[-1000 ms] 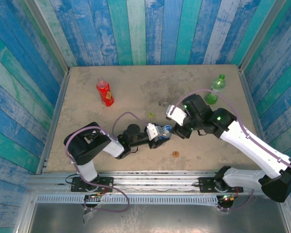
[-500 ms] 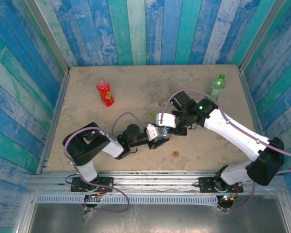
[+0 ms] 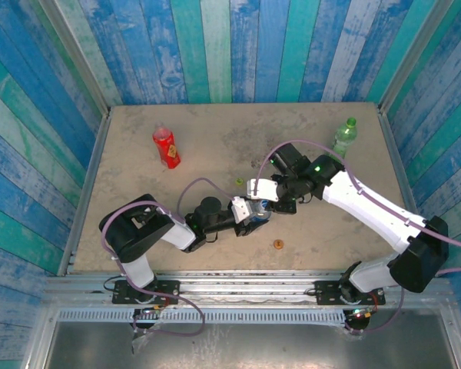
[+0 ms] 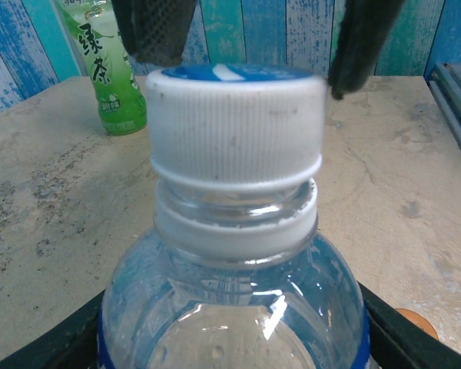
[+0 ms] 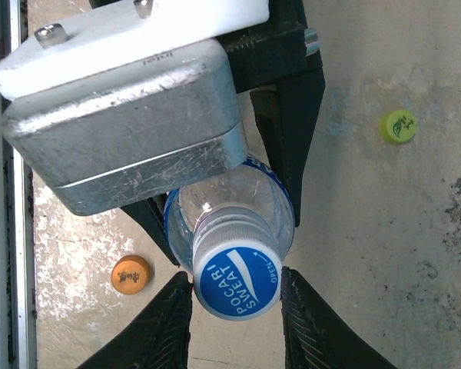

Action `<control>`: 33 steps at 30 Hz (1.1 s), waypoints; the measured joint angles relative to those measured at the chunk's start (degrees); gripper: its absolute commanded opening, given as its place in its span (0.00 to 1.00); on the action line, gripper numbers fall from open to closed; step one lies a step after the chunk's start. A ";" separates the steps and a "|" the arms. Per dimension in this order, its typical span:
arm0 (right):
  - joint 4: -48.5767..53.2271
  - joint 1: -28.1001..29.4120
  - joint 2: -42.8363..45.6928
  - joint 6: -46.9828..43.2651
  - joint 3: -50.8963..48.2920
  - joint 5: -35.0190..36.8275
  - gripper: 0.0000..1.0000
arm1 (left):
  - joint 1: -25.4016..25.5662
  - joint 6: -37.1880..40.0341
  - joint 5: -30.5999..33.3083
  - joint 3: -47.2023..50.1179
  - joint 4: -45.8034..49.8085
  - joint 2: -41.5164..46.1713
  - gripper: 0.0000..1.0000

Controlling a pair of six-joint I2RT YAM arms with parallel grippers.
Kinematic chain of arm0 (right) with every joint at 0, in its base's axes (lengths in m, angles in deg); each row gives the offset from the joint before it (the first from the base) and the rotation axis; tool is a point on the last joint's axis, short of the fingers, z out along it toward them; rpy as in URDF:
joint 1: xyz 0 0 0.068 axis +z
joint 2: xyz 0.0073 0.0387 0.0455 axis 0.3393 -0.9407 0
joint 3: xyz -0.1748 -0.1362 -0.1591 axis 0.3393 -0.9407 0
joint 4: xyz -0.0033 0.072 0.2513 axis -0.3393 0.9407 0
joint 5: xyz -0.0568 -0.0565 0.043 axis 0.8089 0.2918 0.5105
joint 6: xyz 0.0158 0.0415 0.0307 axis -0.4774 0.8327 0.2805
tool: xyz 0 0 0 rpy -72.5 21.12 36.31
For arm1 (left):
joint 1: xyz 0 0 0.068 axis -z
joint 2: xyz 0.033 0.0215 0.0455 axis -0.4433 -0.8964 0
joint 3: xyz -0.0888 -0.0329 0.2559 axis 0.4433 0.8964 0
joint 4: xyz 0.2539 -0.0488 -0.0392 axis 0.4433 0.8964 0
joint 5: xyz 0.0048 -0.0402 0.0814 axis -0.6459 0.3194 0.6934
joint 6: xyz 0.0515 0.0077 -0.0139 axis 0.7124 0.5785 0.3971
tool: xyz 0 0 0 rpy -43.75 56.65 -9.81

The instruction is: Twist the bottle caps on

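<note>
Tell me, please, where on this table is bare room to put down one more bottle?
The far middle of the table, between the red bottle and the green bottle, is bare. The centre is crowded: the left claw holds the clear bottle, the right claw is part open just above its blue cap, and the green cap and the orange cap lie close by.

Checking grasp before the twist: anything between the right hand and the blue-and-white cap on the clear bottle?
Nothing visible. The right hand has part-open fingers just above the blue-and-white ribbed plastic cap, on the clear plastic bottle in the left hand.
</note>
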 measured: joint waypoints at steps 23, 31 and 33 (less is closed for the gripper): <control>-0.13 -0.11 -1.40 0.83 0.02 -0.59 0.34 | 0.00 0.00 0.02 0.20 0.00 0.17 0.58; 0.11 -0.11 -1.60 4.70 0.31 -0.85 0.21 | 0.00 0.00 0.33 0.39 -0.28 0.17 0.58; 0.11 -0.11 -1.60 8.35 0.31 -0.83 0.21 | 0.00 0.02 0.48 0.39 -0.26 0.17 0.58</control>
